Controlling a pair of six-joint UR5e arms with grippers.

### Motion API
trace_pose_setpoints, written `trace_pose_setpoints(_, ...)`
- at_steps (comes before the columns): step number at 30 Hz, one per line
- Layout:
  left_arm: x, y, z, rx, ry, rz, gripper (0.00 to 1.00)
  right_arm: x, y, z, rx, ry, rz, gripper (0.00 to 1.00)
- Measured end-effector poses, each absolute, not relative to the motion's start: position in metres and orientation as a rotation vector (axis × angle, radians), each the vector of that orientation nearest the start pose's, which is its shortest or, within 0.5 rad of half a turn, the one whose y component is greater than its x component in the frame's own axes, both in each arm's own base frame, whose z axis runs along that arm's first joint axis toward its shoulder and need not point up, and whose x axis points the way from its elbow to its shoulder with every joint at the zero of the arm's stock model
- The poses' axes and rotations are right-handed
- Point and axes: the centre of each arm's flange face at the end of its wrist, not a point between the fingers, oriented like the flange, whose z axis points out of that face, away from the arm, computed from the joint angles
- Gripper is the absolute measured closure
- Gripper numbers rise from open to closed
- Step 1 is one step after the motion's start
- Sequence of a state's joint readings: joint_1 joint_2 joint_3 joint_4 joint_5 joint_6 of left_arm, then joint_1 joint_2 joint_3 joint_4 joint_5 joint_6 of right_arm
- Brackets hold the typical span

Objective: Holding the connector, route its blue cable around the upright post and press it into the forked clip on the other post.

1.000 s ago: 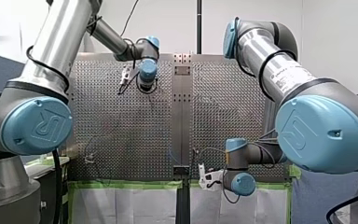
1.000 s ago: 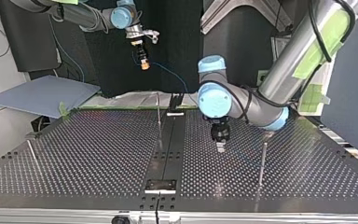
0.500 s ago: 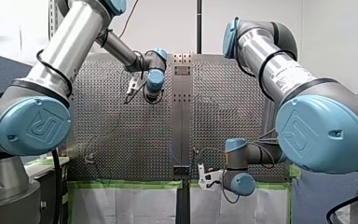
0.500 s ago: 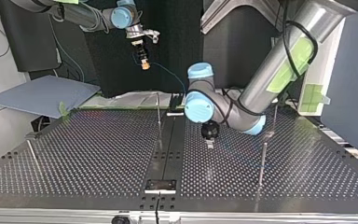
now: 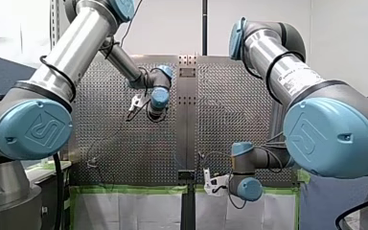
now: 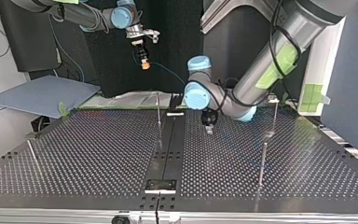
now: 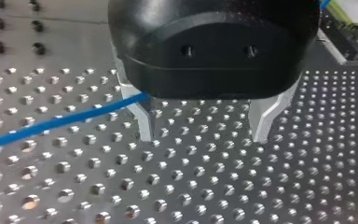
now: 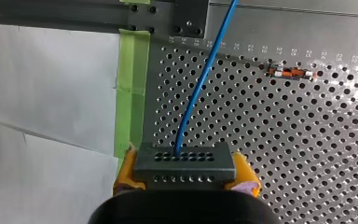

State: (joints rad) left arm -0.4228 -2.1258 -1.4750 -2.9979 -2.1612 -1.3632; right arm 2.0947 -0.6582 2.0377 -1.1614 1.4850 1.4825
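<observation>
The right end effector (image 8: 185, 173) is seen with its yellow pads (image 8: 245, 171) closed on a dark connector (image 8: 185, 161); the connector is held in the air above the edge of the desk (image 6: 98, 154), on the arms' side, at the top view's left; a blue cable (image 8: 200, 84) is seen leaving the connector's face and running over the perforated desk toward the centre rail (image 8: 189, 18); green tape (image 8: 131, 70) and white paper (image 8: 42, 84) are noted along the desk edge beside it.

The left end effector (image 7: 204, 130) is held low over the desk, just right of the centre rail in the top view; its body is black; its metal fingers (image 7: 144, 123) are spread wide apart and nothing is gripped between them; the blue cable is seen crossing one finger and running in under the gripper's body; contact cannot be told.

A thin upright post (image 6: 159, 116) is noted beside the centre rail, between the two end effectors; a second post (image 6: 262, 163) is seen well apart, at the top view's right; a forked top cannot be made out on either.
</observation>
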Motion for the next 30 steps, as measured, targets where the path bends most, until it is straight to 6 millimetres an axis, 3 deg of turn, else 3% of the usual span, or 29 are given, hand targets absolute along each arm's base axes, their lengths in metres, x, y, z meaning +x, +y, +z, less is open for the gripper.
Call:
trace_pose_setpoints(10, 0.516, -0.322, 0.197, 0.202, 1.866, 0.406, 0.0, 0.366, -0.35, -0.081, 1.86, -0.887, 1.439, 1.0)
trace_pose_setpoints(16, 0.503, -0.321, 0.166, 0.24, 1.91, 0.412, 0.0, 0.365, -0.351, -0.081, 1.858, -0.89, 1.435, 1.0)
trace_pose_setpoints(30, 0.491, -0.339, 0.095, 0.333, 1.969, 0.384, 0.0, 0.359, -0.365, -0.079, 1.829, -0.908, 1.431, 1.0)
